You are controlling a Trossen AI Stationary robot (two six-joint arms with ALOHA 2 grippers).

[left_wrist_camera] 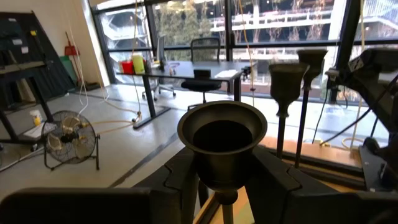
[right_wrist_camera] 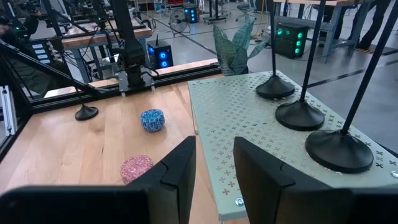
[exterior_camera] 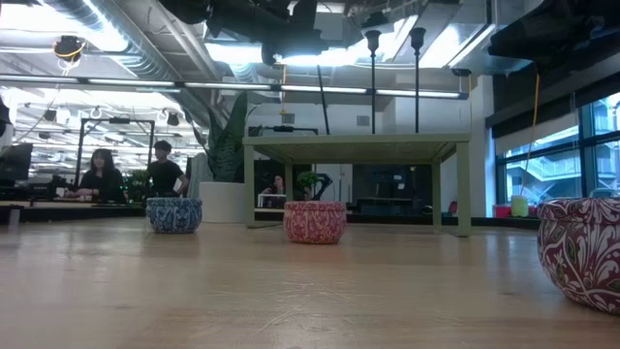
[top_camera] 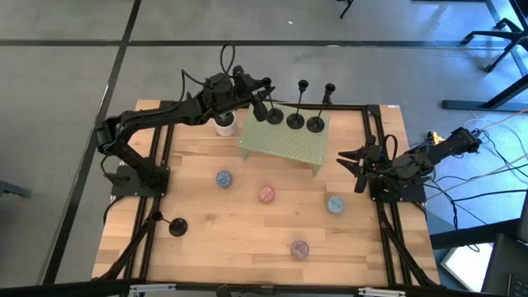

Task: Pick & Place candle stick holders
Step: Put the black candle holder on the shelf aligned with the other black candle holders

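Three black candle stick holders stand by their disc bases on the green perforated stand (top_camera: 285, 140). Their bases are the left one (top_camera: 274, 115), the middle one (top_camera: 295, 121) and the right one (top_camera: 315, 124). A fourth holder (top_camera: 176, 226) stands on the table near the left front. My left gripper (top_camera: 262, 104) is closed on the left holder. Its fingers (left_wrist_camera: 180, 177) stand on either side of the cup, with no gaps showing. My right gripper (top_camera: 353, 161) is open and empty at the table's right edge.
Patterned pots stand on the wooden table: blue (top_camera: 223, 178), pink (top_camera: 266, 194), light blue (top_camera: 334, 205) and purple (top_camera: 299, 248). A white pot with a green plant stands left of the stand. Black frame rails run along the table's sides. People sit far back in the room (exterior_camera: 102, 174).
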